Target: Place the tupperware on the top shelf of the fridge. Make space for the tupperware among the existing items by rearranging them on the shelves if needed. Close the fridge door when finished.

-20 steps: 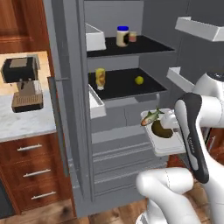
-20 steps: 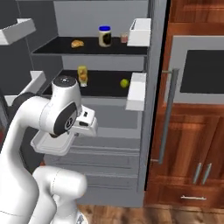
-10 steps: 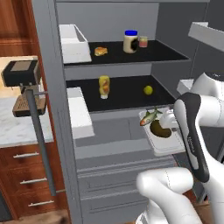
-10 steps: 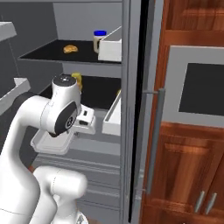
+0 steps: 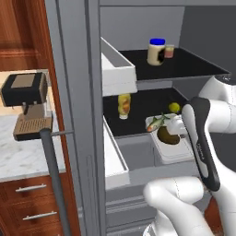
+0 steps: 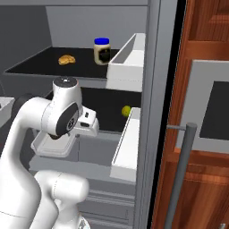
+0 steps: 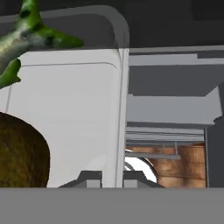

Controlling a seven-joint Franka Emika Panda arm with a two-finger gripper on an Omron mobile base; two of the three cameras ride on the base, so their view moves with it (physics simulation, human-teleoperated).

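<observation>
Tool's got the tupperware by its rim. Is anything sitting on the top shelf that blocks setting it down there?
Partly. The tool is shut on the tupperware. On the top shelf a white jar and small orange-red jar stand at the back, a small brown item lies left. The front looks free.

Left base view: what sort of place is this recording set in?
A rendered home kitchen, most likely. An open grey fridge holds a blue-lidded jar and a yellow bottle on black shelves; a coffee machine stands on a marble counter over wooden drawers.
</observation>
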